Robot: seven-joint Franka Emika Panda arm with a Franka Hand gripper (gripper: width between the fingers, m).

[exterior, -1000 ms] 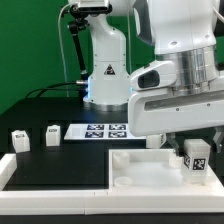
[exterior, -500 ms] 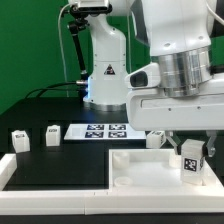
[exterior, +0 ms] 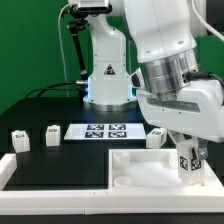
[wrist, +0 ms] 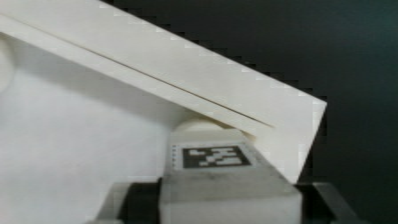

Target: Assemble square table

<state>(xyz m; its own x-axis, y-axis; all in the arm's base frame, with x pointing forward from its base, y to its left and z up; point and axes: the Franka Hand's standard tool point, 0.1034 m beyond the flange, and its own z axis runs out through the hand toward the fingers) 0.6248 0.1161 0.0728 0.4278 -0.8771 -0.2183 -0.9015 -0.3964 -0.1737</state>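
Note:
The white square tabletop (exterior: 140,166) lies at the front right of the exterior view, against the white border rails. My gripper (exterior: 190,160) is shut on a stubby white tagged leg (exterior: 189,163) and holds it tilted over the tabletop's right side. In the wrist view the leg (wrist: 217,160) sits between my fingers, its tip at a corner of the tabletop (wrist: 80,130) under the raised edge. Two more legs (exterior: 19,140) (exterior: 53,134) lie on the black table at the left. Another leg (exterior: 155,138) lies behind the tabletop.
The marker board (exterior: 103,130) lies flat at the middle back. The arm's white base (exterior: 104,70) stands behind it. A long white border rail (exterior: 50,185) runs along the front edge.
My gripper has tilted and swung a little to the exterior view's left with the leg, which now sits at the tabletop's corner.

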